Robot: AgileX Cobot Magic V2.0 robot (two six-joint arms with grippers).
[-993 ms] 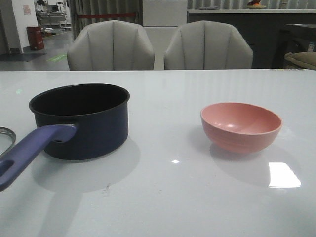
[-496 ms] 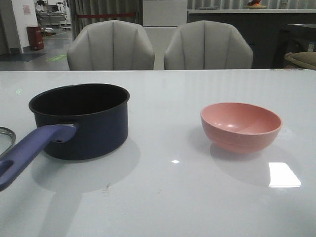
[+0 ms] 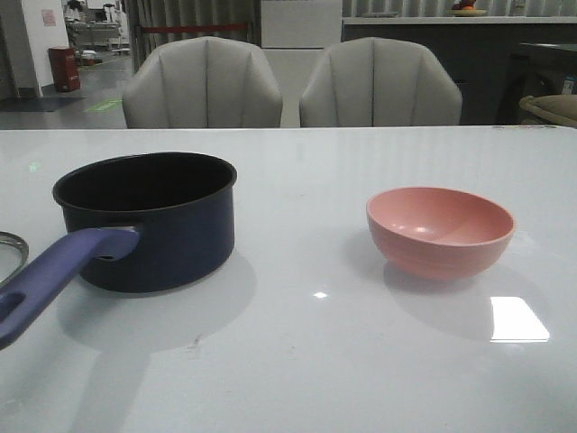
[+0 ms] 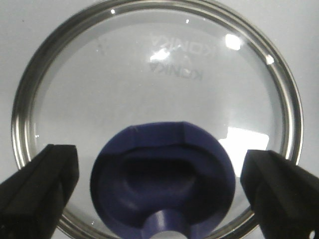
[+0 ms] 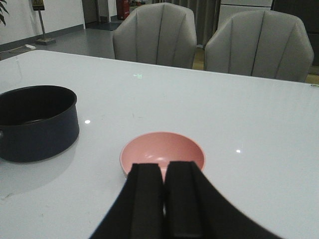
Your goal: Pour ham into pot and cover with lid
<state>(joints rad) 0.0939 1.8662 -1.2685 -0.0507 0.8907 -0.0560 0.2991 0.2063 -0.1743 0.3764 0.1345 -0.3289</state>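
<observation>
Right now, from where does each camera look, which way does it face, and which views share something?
Front view: looks forward over the table at the pot and pink bowl; no arm shows.
Left wrist view: looks down on the lid, with the left hand open around its knob.
Right wrist view: looks over the closed right hand toward the bowl, pot and chairs.
Front and right wrist views share pot, bowl and chairs.

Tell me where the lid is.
The lid lies flat on the table under the open left gripper; in the front view only its rim shows at the far left edge, beside the pot handle.
</observation>
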